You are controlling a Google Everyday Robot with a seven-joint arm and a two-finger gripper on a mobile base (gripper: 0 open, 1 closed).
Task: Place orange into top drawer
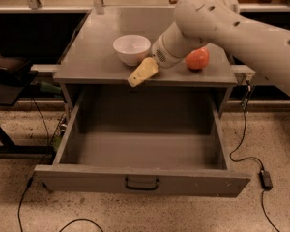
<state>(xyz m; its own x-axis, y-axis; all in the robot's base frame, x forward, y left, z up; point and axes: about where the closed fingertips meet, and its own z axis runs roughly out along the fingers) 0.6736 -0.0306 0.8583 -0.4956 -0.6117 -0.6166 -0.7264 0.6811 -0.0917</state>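
The top drawer (142, 180) of the grey cabinet is pulled wide open, and its inside shows nothing in it. My gripper (142, 72), with a pale yellow tip, is at the front edge of the cabinet top, just right of the white bowl (131, 48). The orange does not show; the gripper and wrist cover the spot beside the bowl. A larger reddish-pink round fruit (197, 58) lies on the top, right of the wrist.
My arm (232, 23) reaches in from the upper right over the cabinet top (92, 47). A black cable and power brick (266, 179) lie on the floor at right. Dark furniture (9, 76) stands at left.
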